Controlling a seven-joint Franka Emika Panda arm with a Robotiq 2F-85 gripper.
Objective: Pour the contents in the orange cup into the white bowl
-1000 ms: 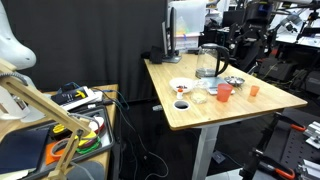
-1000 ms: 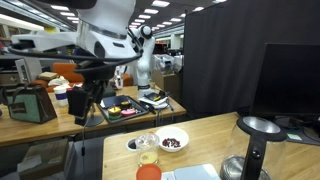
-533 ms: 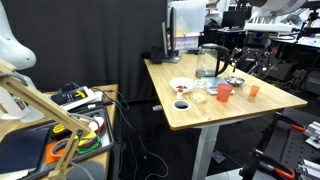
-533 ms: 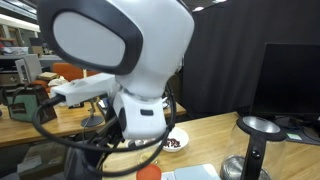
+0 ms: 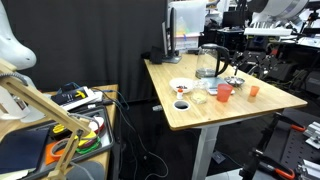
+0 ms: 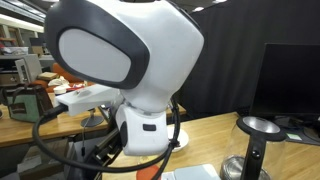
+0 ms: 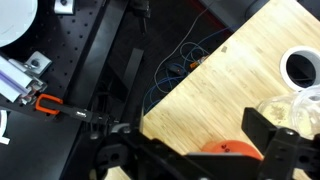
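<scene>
The small orange cup [image 5: 254, 90] stands near the table's far right edge. The white bowl [image 5: 181, 86], wide and shallow with red inside, lies to the left of the cups. In the wrist view my gripper [image 7: 215, 152] is open above the wooden table. Its jaws stand wide apart, and one dark finger [image 7: 262, 128] shows on the right. An orange-red cup rim [image 7: 232, 149] shows between them, lower down. I cannot tell which cup it is. In an exterior view the arm [image 5: 262, 12] reaches in from the upper right, and the gripper is lost against the dark background.
A larger red cup [image 5: 225, 92], a clear cup [image 5: 199, 96], a small white dish with dark contents [image 5: 181, 104], a glass kettle [image 5: 209, 62] and a metal bowl [image 5: 235, 81] crowd the table. The arm's white body [image 6: 130, 60] fills much of an exterior view. Cables hang below the table edge [image 7: 175, 70].
The arm has swung in front of one exterior camera and now blocks part of the table there. In the other view the arm has shifted slightly above the cups.
</scene>
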